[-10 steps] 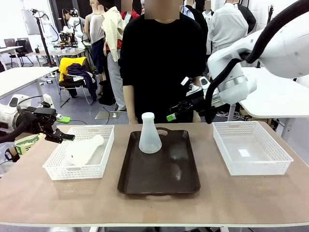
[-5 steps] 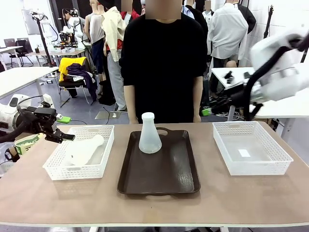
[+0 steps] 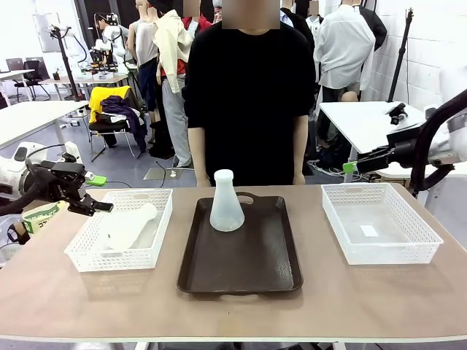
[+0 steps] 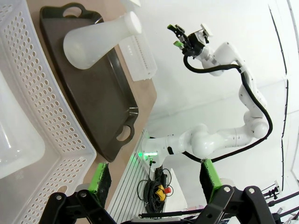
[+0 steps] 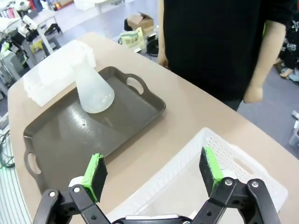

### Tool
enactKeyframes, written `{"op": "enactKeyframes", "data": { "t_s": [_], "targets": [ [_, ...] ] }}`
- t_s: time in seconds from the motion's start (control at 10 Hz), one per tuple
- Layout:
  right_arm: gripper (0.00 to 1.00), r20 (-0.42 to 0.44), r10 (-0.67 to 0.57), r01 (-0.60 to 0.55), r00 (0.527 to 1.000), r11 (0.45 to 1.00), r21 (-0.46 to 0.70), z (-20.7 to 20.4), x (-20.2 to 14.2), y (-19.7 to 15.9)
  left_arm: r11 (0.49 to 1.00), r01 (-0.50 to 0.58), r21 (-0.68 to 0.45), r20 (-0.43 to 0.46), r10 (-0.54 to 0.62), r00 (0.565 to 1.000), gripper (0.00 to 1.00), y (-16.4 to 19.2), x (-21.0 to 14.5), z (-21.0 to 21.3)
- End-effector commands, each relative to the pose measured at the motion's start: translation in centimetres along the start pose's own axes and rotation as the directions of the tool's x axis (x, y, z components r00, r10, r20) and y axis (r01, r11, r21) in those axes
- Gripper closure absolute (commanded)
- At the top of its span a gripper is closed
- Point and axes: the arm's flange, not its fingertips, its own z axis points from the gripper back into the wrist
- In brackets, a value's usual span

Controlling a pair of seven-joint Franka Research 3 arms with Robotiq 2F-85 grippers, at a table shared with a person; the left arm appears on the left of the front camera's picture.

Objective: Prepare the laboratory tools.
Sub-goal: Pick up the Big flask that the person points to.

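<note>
two flasks: upright flask [image 3: 226, 210] on tray [image 3: 248, 264], lying flask [image 3: 124, 227] in basket [image 3: 109, 260].

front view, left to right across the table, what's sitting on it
left basket with the lying flask inside → dark brown tray with the upright flask standing at its far end → right basket

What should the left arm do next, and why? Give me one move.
Probably bring the left gripper over the flask lying on its side in the left basket and lower around its neck. The jaws stand open and empty beside that basket, while the other flask already stands upright on the tray.
</note>
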Motion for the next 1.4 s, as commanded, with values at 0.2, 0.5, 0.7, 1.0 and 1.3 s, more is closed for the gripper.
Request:
{"op": "enactKeyframes", "data": {
  "t_s": [0.2, 0.5, 0.7, 1.0, 1.3],
  "targets": [
    [0.00, 0.119, -0.002, 0.004, 0.993, 1.000, -0.009, 0.8, -2.0, -0.1, 1.000, 0.009, -0.008, 0.002, -0.009, 1.000, 0.00, -0.2, 0.0, 0.0],
    [0.00, 0.028, -0.006, 0.006, 1.000, 1.000, -0.014, 0.8, -0.7, 0.1, 1.000, 0.009, -0.008, 0.002, -0.009, 1.000, 0.00, -0.2, 0.0, 0.0],
    [0.00, 0.028, -0.006, 0.006, 1.000, 1.000, -0.014, 0.8, -0.7, 0.1, 1.000, 0.009, -0.008, 0.002, -0.009, 1.000, 0.00, -0.2, 0.0, 0.0],
    [0.00, 0.028, -0.006, 0.006, 1.000, 1.000, -0.014, 0.8, -0.7, 0.1, 1.000, 0.009, -0.008, 0.002, -0.009, 1.000, 0.00, -0.2, 0.0, 0.0],
    [0.00, 0.028, -0.006, 0.006, 1.000, 1.000, -0.014, 0.8, -0.7, 0.1, 1.000, 0.009, -0.008, 0.002, -0.009, 1.000, 0.00, -0.2, 0.0, 0.0]
  ]
}}
